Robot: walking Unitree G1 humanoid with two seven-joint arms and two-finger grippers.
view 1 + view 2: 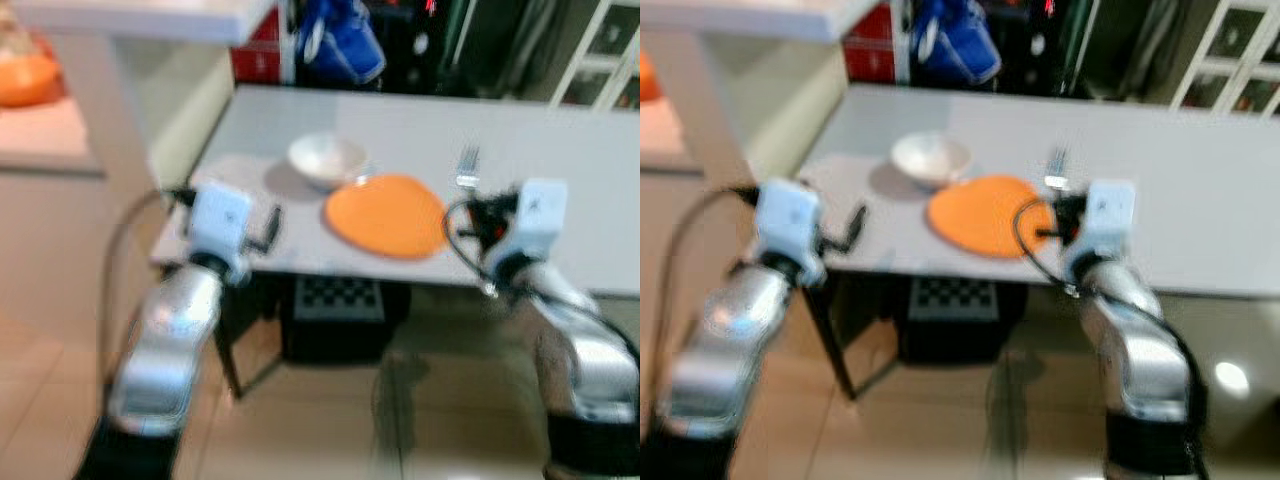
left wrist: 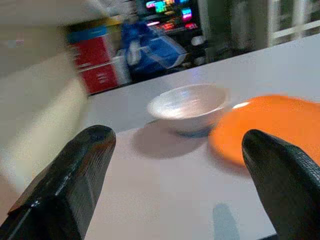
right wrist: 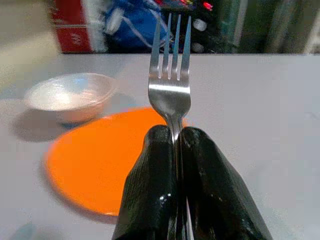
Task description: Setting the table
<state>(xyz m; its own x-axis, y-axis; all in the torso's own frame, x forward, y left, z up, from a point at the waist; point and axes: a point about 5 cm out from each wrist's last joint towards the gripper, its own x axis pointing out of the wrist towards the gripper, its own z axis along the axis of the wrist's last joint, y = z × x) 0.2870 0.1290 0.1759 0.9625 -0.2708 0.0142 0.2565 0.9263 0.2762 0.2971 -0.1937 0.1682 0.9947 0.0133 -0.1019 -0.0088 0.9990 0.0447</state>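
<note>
An orange plate (image 1: 387,214) lies near the front edge of a white table (image 1: 560,140), with a white bowl (image 1: 326,159) just behind it to the left. My right gripper (image 3: 173,150) is shut on a silver fork (image 3: 171,80), prongs pointing forward, held above the table at the plate's right side (image 1: 468,168). My left gripper (image 2: 177,145) is open with nothing between its fingers, hovering at the table's front left corner (image 1: 268,228), facing the bowl (image 2: 188,106) and plate (image 2: 272,125).
A pale counter (image 1: 60,140) with an orange object (image 1: 28,78) stands to the left. Red boxes (image 1: 258,55) and a blue bag (image 1: 342,40) sit behind the table. A dark checkered crate (image 1: 335,315) is under the table. White framed doors (image 1: 600,50) are at the back right.
</note>
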